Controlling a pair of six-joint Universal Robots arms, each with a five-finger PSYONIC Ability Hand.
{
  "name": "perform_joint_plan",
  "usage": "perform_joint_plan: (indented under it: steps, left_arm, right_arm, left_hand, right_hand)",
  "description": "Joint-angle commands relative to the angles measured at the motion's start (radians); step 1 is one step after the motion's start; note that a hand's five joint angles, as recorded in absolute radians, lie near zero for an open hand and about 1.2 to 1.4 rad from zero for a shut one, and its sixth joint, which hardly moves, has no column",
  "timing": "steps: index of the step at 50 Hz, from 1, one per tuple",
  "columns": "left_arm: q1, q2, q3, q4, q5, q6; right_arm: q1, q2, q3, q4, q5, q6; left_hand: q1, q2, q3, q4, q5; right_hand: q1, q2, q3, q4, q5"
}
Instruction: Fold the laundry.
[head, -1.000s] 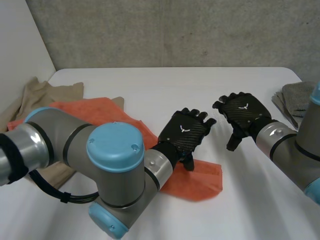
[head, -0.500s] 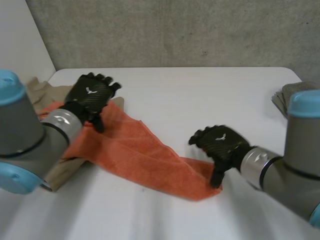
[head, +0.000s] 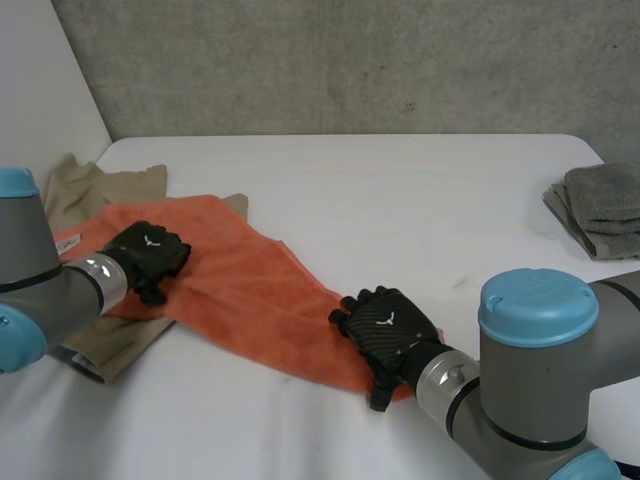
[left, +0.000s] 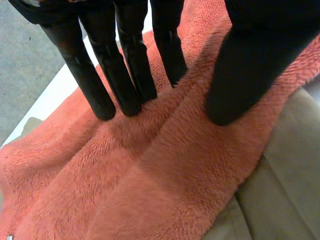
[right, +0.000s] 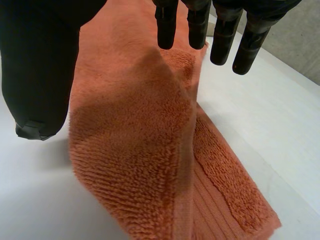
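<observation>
Left hand (head: 148, 255) presses straight fingers on the towel (head: 250, 290); right hand (head: 385, 328), relaxed, over its other end; white tag (head: 67, 240) unreadable.

Orange towel (head: 240, 290): near corner hidden beneath right hand (head: 388, 328) in head view.
Beige garment (head: 105, 190): largely covered by towel and left arm (head: 35, 280).
Grey cloth (head: 600, 205): cut off at head view's edge.

Orange towel across table (head: 400, 200) middle, grey towels (head: 600, 205) at right edge, beige cloth (head: 90, 190) left
</observation>
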Motion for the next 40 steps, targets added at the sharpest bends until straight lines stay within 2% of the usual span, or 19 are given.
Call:
perform_joint_plan:
  steps: [1, 4, 8, 17, 20, 21, 25, 27, 28, 29, 30, 32, 33, 36, 39, 40]
  left_arm:
    - [-0.042, 0.01, 0.058, 0.031, -0.012, -0.021]
    - [-0.079, 0.021, 0.083, 0.056, -0.023, -0.062]
    - [-0.165, 0.087, 0.118, 0.103, -0.046, -0.188]
    - [-0.421, 0.234, 0.15, 0.278, -0.094, -0.528]
    - [-0.498, 0.222, 0.156, 0.295, -0.097, -0.583]
    - [-0.551, 0.201, 0.163, 0.301, -0.097, -0.603]
    - [-0.619, 0.103, 0.193, 0.303, -0.1, -0.602]
    - [-0.622, 0.063, 0.201, 0.301, -0.101, -0.6]
    - [-0.624, 0.044, 0.206, 0.3, -0.101, -0.6]
    - [-0.622, 0.017, 0.207, 0.289, -0.101, -0.596]
    - [-0.622, 0.009, 0.206, 0.286, -0.101, -0.593]
    - [-0.621, 0.001, 0.198, 0.28, -0.101, -0.578]
    - [-0.619, -0.001, 0.192, 0.277, -0.101, -0.556]
    - [-0.604, 0.006, 0.177, 0.272, -0.106, -0.518]
    - [-0.521, 0.061, 0.124, 0.258, -0.14, -0.453]
    - [-0.468, 0.097, 0.091, 0.254, -0.163, -0.423]
  right_arm:
    - [-0.015, -0.036, 0.017, 0.001, -0.004, -0.001]
    - [-0.021, -0.067, 0.018, 0.001, -0.004, -0.001]
    - [-0.076, -0.113, 0.012, 0.001, 0.002, 0.001]
    - [-0.264, -0.23, -0.009, -0.008, -0.001, 0.002]
    - [-0.295, -0.251, -0.02, -0.014, -0.001, 0.004]
    - [-0.303, -0.254, -0.022, -0.015, -0.001, 0.004]
    - [-0.332, -0.257, -0.025, -0.015, -0.004, 0.004]
    - [-0.335, -0.256, -0.025, -0.017, -0.007, 0.004]
    - [-0.335, -0.256, -0.023, -0.017, -0.008, 0.004]
    - [-0.335, -0.256, -0.023, -0.017, -0.008, 0.004]
    - [-0.335, -0.256, -0.023, -0.017, -0.008, 0.004]
    - [-0.335, -0.254, -0.019, -0.018, -0.01, 0.004]
    - [-0.335, -0.254, -0.019, -0.018, -0.01, 0.004]
    - [-0.334, -0.251, -0.017, -0.018, -0.012, 0.004]
    - [-0.332, -0.247, -0.016, -0.018, -0.015, 0.002]
    - [-0.332, -0.247, -0.016, -0.018, -0.015, 0.002]
  left_hand:
    - [0.379, 0.365, 0.368, 0.375, 0.385]
    - [0.379, 0.365, 0.368, 0.375, 0.385]
    - [0.379, 0.365, 0.368, 0.375, 0.385]
    - [0.379, 0.365, 0.368, 0.375, 0.385]
    - [0.379, 0.365, 0.368, 0.375, 0.385]
    - [0.379, 0.365, 0.368, 0.375, 0.385]
    - [0.379, 0.365, 0.368, 0.375, 0.385]
    - [0.353, 0.339, 0.342, 0.35, 0.359]
    - [0.129, 0.115, 0.118, 0.126, 0.135]
    - [-0.361, -0.376, -0.373, -0.365, -0.355]
    - [-0.546, -0.561, -0.558, -0.55, -0.541]
    - [-0.75, -0.764, -0.761, -0.754, -0.744]
    - [-0.821, -0.835, -0.832, -0.824, -0.815]
    - [-0.821, -0.836, -0.833, -0.825, -0.816]
    - [-0.81, -0.824, -0.821, -0.813, -0.804]
    - [-0.786, -0.801, -0.798, -0.79, -0.78]
  right_hand:
    - [-0.026, -0.045, -0.04, -0.058, -0.054]
    - [-0.026, -0.045, -0.04, -0.058, -0.054]
    - [-0.026, -0.045, -0.04, -0.058, -0.054]
    - [-0.026, -0.045, -0.04, -0.058, -0.054]
    - [-0.026, -0.045, -0.04, -0.058, -0.054]
    - [-0.026, -0.045, -0.04, -0.058, -0.054]
    - [-0.026, -0.045, -0.04, -0.058, -0.054]
    - [-0.026, -0.045, -0.04, -0.058, -0.054]
    - [-0.026, -0.045, -0.04, -0.058, -0.054]
    - [-0.026, -0.045, -0.04, -0.058, -0.054]
    - [-0.026, -0.045, -0.04, -0.058, -0.054]
    - [-0.026, -0.045, -0.04, -0.058, -0.054]
    - [-0.026, -0.045, -0.04, -0.058, -0.054]
    - [-0.026, -0.045, -0.04, -0.058, -0.054]
    - [-0.026, -0.045, -0.04, -0.058, -0.054]
    - [-0.026, -0.045, -0.04, -0.058, -0.054]
